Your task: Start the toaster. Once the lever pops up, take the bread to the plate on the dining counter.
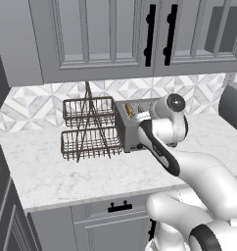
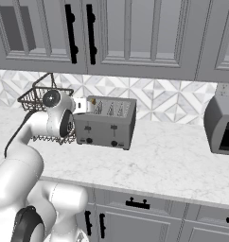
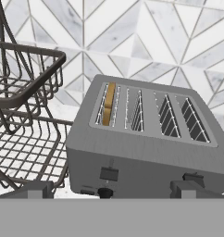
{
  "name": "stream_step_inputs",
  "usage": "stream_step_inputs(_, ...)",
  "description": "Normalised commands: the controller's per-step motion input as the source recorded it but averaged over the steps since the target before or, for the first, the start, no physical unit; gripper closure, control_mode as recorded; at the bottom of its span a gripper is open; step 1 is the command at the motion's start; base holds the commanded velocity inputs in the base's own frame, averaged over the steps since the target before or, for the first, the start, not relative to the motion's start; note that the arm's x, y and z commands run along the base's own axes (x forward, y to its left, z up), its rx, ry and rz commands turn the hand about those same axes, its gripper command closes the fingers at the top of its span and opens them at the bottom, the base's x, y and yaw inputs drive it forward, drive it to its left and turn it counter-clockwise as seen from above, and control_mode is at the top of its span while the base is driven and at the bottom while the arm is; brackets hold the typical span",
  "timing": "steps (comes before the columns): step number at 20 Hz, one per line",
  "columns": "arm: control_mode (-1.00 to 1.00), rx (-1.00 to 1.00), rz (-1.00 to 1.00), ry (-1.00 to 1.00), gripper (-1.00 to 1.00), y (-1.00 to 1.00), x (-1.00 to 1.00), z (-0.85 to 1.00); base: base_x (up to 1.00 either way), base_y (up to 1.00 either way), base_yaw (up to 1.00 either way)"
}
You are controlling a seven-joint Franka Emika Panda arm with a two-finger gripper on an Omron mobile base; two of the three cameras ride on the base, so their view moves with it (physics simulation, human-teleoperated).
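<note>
The brushed-steel toaster (image 3: 146, 152) stands on the marble worktop against the tiled wall, also seen from the sides (image 1: 129, 128) (image 2: 107, 124). A golden slice of bread (image 3: 108, 104) sits upright in its leftmost slot (image 1: 130, 110) (image 2: 93, 101). Two black levers (image 3: 109, 174) (image 3: 193, 177) and a knob (image 3: 104, 192) show on its front face. My gripper (image 3: 114, 192) hovers just in front of and slightly above the toaster's front, open, with nothing between its fingers. The plate and the dining counter are out of view.
A two-tier wire basket rack (image 1: 88, 130) (image 3: 21, 92) stands right beside the toaster's left side. A dark appliance (image 2: 223, 125) sits at the far right of the worktop. Upper cabinets (image 2: 111, 33) hang overhead. Bare marble (image 2: 173, 156) lies right of the toaster.
</note>
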Motion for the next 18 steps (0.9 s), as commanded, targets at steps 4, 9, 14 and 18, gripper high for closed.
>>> stream_step_inputs(4,-1.00,0.00,0.00,0.00,-1.00,0.00,0.00,0.00,0.00,0.00,0.00)
stream_step_inputs(9,-1.00,0.00,0.00,0.00,-1.00,0.00,0.00,0.00,0.00,0.00,0.00)
stream_step_inputs(14,-1.00,0.00,0.00,0.00,-1.00,0.00,0.00,0.00,0.00,0.00,0.00)
stream_step_inputs(18,-1.00,0.00,0.00,0.00,-1.00,0.00,0.00,0.00,0.00,0.00,0.00)
